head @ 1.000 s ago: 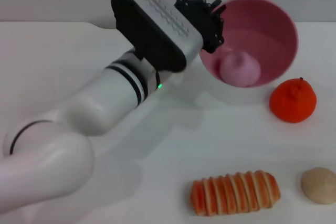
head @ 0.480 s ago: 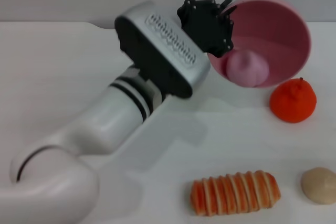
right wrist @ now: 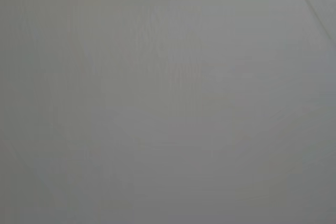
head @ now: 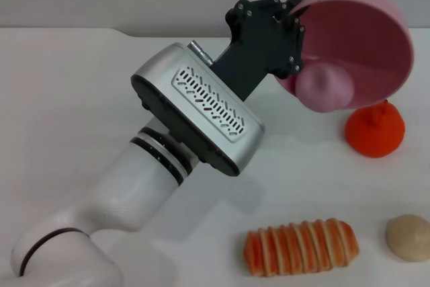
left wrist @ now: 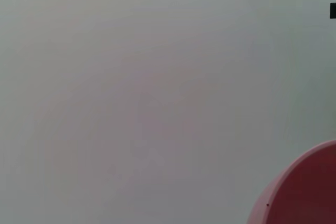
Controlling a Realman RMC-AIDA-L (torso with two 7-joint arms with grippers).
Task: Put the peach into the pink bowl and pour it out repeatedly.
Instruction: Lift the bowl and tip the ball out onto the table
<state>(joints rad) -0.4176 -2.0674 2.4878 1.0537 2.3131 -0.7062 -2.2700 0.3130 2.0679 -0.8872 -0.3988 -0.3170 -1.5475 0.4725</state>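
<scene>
- The left end effector point(head: 294, 15) grips the bowl point(head: 376, 38) by its rim, holding it tipped on its side above the worktop point(head: 80, 85).
- The peach point(head: 325, 88) sits at the bowl's lower lip, just above the orange point(head: 375, 130).

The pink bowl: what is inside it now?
The pink bowl, tipped by the left end effector at its rim, has only the peach inside, at its lower lip. The end effector covers the near rim.

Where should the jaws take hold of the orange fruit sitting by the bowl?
Across the orange fruit's widest middle, coming straight down from above. It is round and sits upright, stem on top. The tilted pink bowl, held by the left gripper, overhangs its far side, so that side looks cramped.
</scene>
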